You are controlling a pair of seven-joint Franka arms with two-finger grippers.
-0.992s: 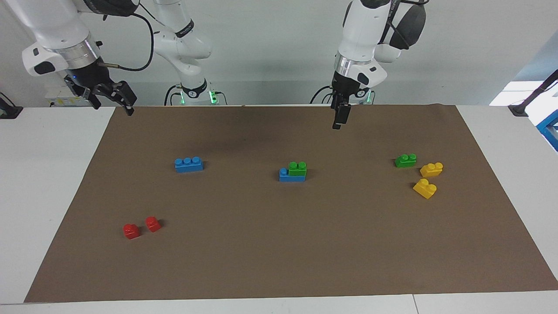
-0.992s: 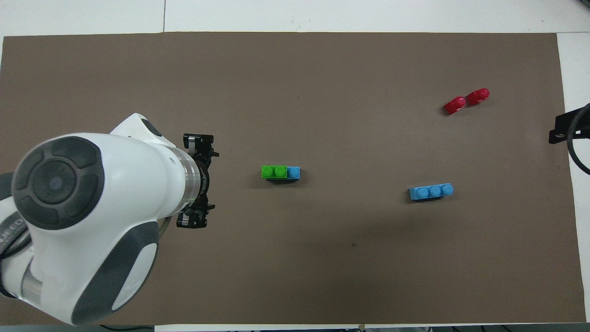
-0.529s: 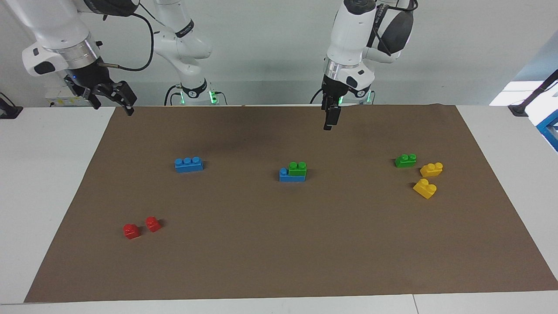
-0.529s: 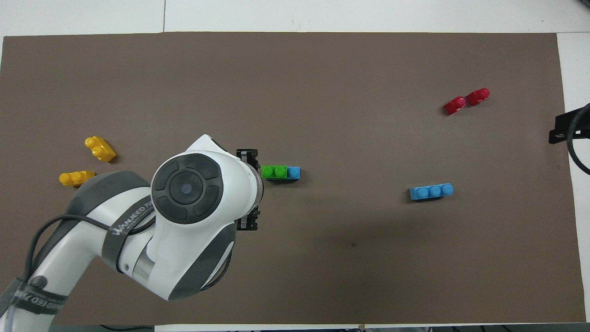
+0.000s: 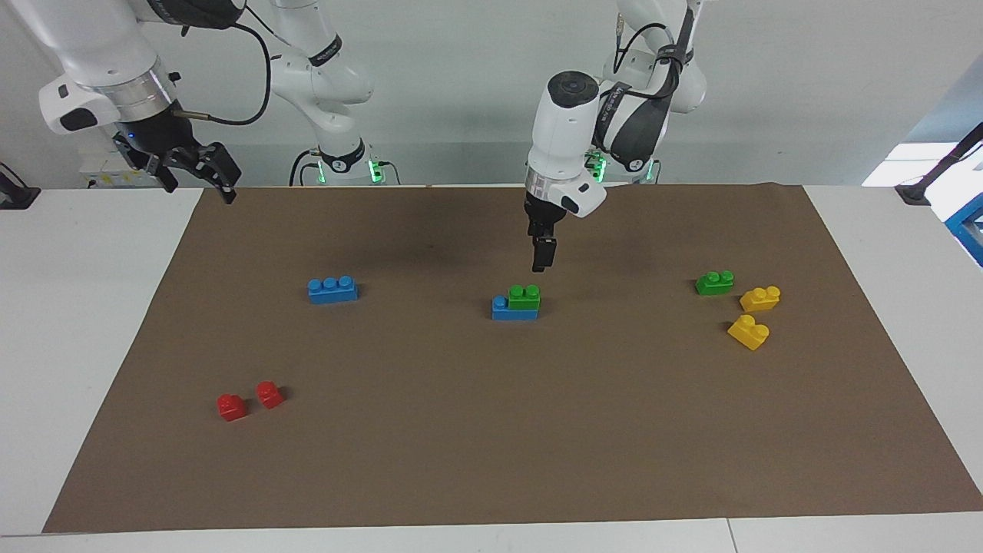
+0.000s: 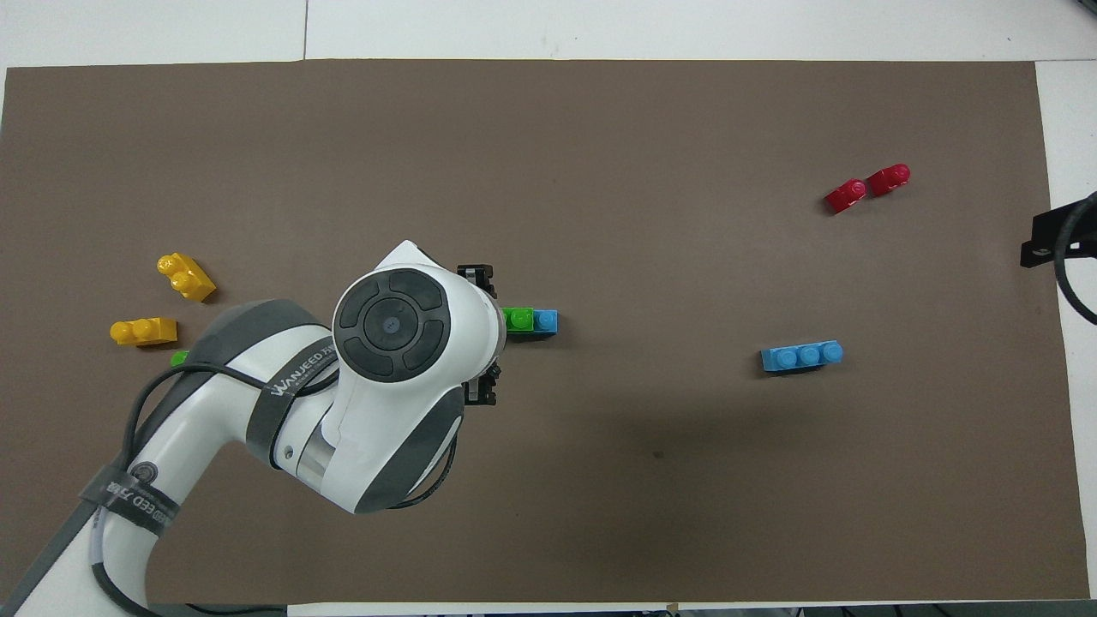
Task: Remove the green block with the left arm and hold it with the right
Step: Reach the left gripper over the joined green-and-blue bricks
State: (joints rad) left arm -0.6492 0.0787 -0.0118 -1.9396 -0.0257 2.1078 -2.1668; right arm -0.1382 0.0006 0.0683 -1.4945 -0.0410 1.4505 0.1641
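A green block sits on one end of a blue brick in the middle of the brown mat. In the overhead view my left arm hides part of the green block. My left gripper hangs well above that block's end toward the left arm's end of the table, not touching it. It is open, and its fingers stand wide apart. My right gripper waits, open and empty, above the middle of the mat's edge at the right arm's end.
A second green block and two yellow bricks lie toward the left arm's end. A loose blue brick and two red bricks lie toward the right arm's end.
My left arm has moved sideways toward the middle of the mat and come down, but is still well above the stacked green block. The right arm and the bricks have not moved.
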